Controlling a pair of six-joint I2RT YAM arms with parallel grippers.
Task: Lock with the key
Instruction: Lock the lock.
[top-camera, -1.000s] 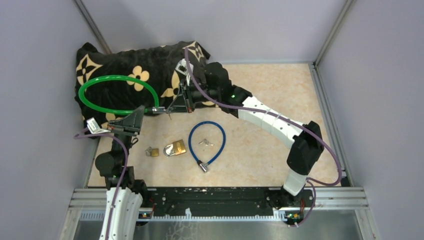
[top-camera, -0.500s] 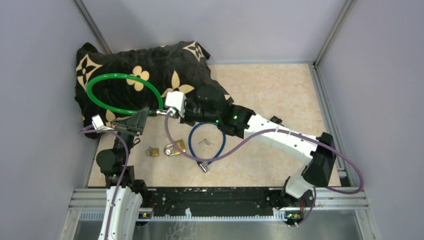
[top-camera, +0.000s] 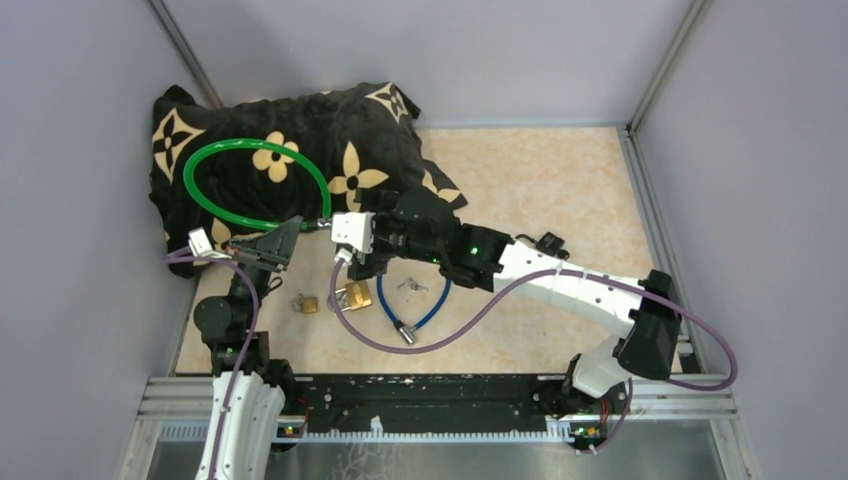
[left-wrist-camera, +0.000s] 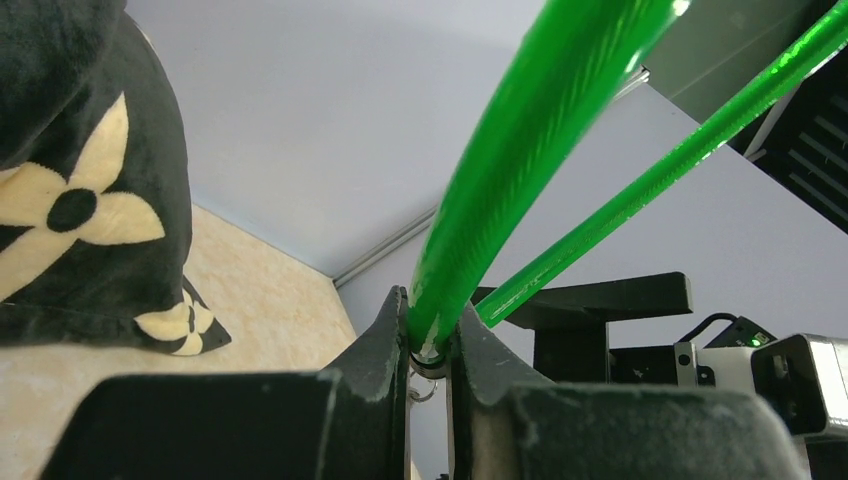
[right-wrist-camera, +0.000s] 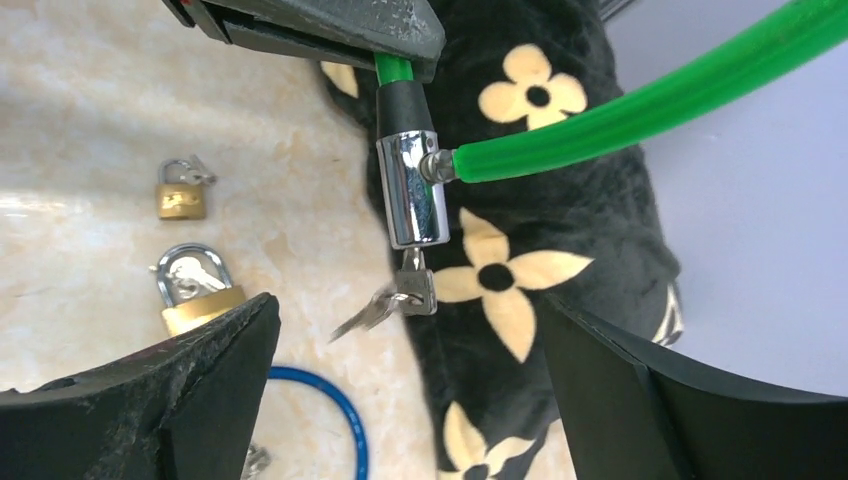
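The green cable lock (top-camera: 250, 143) loops over the black cloth. Its chrome lock barrel (right-wrist-camera: 412, 190) hangs in the air, and my left gripper (top-camera: 297, 222) is shut on the cable's black-sleeved end just above the barrel. In the left wrist view the green cable (left-wrist-camera: 530, 130) runs out from between the left gripper (left-wrist-camera: 430, 340). A silver key (right-wrist-camera: 415, 285) sits in the barrel's bottom, with a second key (right-wrist-camera: 360, 315) dangling from it. My right gripper (right-wrist-camera: 405, 335) is wide open below the key and touches nothing; from above, the right gripper (top-camera: 340, 240) sits beside the barrel.
A large brass padlock (top-camera: 352, 293) and a small one (top-camera: 305, 303) lie on the beige floor near a blue cable lock (top-camera: 432, 300) and loose keys (top-camera: 408, 284). A black flower-patterned cloth (top-camera: 330, 120) fills the back left. Grey walls enclose the area.
My right gripper was shut at the key a second ago; it has let go, opened wide and swung down toward the near side. The green loop shifted slightly right.
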